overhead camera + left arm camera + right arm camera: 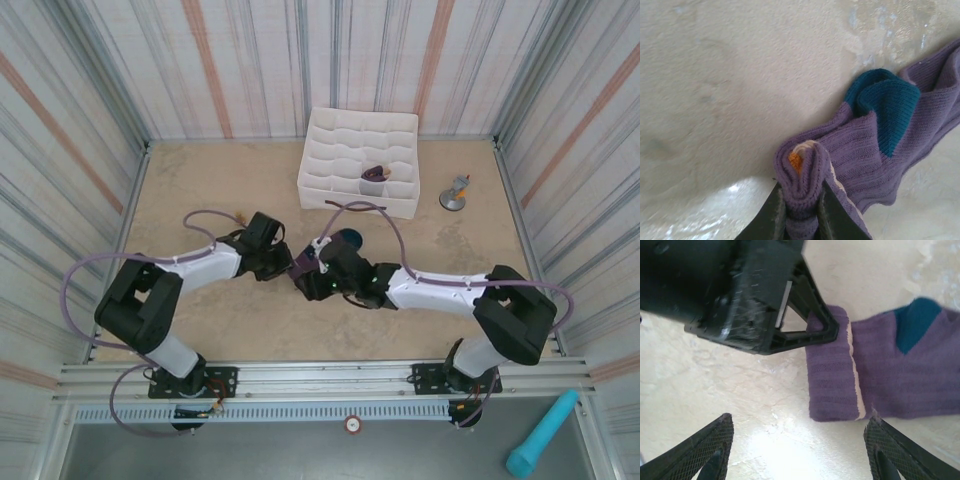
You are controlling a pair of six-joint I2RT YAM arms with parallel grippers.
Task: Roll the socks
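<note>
The purple socks [865,145] lie flat on the table with a teal patch [887,100] showing. The near end is rolled into a tight roll [802,170] with orange at its core. My left gripper [801,205] is shut on that roll, one finger on each side. In the right wrist view the roll [832,370] sits beside a thin cream stripe, and the left gripper's black fingers [810,332] pinch its far edge. My right gripper [800,450] stands open just short of the roll, holding nothing. From above, both grippers [288,264] [312,280] meet at the socks [301,266] mid-table.
A white gridded fabric box [345,135] stands at the back centre with a dark purple bundle [375,177] in one cell. A small metal stand [455,195] is to its right. Striped walls enclose the table. A teal cylinder [540,435] lies outside at the bottom right.
</note>
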